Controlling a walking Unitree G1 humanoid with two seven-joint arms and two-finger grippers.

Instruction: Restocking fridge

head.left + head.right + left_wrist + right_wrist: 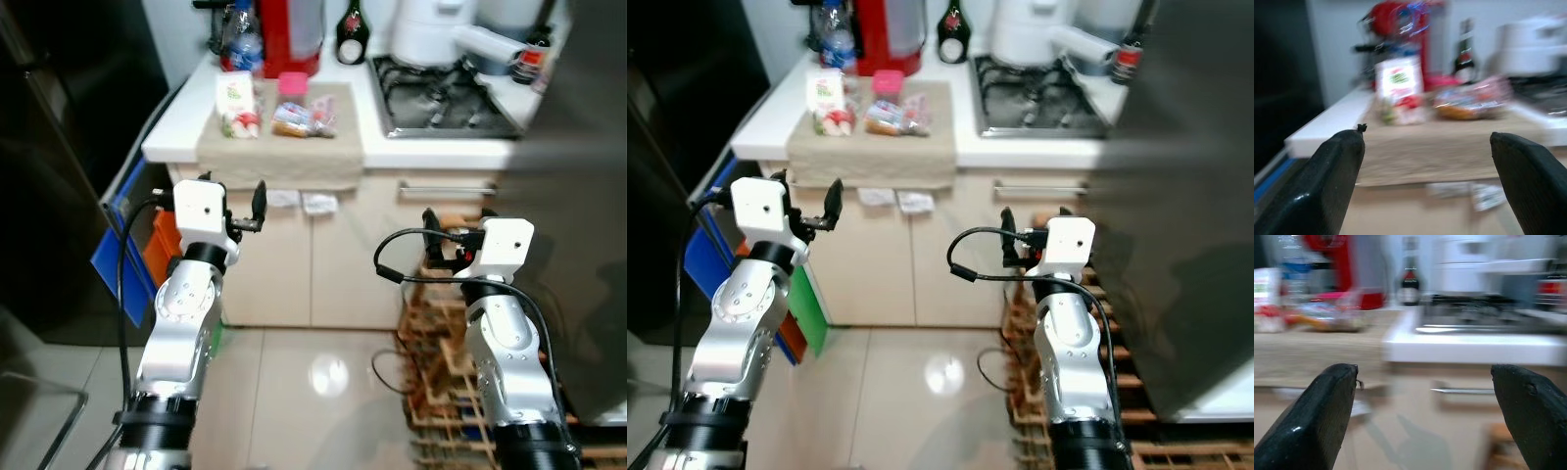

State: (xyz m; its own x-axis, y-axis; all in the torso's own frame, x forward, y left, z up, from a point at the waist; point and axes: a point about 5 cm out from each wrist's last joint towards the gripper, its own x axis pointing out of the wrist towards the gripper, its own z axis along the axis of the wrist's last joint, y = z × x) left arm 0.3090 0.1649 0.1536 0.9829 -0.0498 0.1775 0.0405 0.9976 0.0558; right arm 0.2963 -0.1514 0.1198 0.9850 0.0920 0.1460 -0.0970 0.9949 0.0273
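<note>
Left gripper (1425,171) spread wide, empty, short of counter (186,122) edge. Right gripper (1425,406) spread wide, empty, facing cabinet front below counter.

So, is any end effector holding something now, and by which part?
Nothing is held. The left end effector and the right end effector are both open, short of the counter.

Carton (235,101) left of packet (304,119) on counter (186,122), stove (446,98) right
</note>
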